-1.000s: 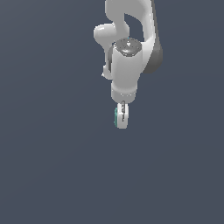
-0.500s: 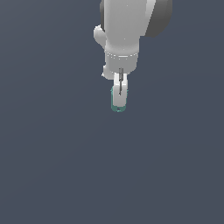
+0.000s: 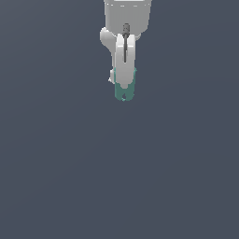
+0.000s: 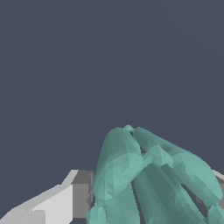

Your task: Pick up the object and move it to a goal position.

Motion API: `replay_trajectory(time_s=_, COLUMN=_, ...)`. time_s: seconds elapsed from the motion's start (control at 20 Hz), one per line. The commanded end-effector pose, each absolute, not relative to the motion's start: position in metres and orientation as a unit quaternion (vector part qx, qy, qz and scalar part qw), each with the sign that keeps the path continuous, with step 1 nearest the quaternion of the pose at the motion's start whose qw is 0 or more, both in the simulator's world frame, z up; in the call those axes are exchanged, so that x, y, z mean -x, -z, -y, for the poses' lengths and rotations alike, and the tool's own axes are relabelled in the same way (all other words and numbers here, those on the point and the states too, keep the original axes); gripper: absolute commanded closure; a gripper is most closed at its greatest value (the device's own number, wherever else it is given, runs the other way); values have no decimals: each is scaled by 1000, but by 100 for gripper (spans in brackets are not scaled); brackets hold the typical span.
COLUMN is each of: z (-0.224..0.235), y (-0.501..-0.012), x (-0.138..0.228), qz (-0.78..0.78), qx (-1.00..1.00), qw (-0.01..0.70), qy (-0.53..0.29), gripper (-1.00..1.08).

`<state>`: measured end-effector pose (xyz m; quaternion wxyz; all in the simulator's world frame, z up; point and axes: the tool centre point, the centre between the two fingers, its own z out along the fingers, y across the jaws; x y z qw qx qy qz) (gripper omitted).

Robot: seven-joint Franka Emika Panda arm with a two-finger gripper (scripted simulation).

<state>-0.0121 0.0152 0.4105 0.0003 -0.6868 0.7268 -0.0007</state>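
Observation:
The teal-green object (image 3: 124, 94), a small rounded piece with a small hole near its lower end, sits between the fingers of my white gripper (image 3: 124, 86) in the upper middle of the exterior view. The gripper is shut on it and holds it in the air, with only its lower end and edges showing past the finger (image 3: 125, 65). In the wrist view the object (image 4: 148, 179) fills the foreground between a white and grey finger (image 4: 65, 201) and the other finger, which is mostly hidden.
A plain dark grey surface (image 3: 121, 186) fills the background in both views. No other objects show.
The arm has risen and turned, carrying the object upward in the exterior view. The gripper now shows edge-on with the object in it.

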Motion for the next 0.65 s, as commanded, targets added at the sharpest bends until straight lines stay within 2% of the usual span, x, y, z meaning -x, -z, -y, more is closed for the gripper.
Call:
replay_trajectory(time_s=0.0, z=-14, y=-426, x=12, qz=-726, qx=687, qw=0, qy=0, gripper=108)
replay_trajectory(time_s=0.6, z=-11, y=-455, x=10, qz=-726, qx=687, qw=0, qy=0, gripper=108)
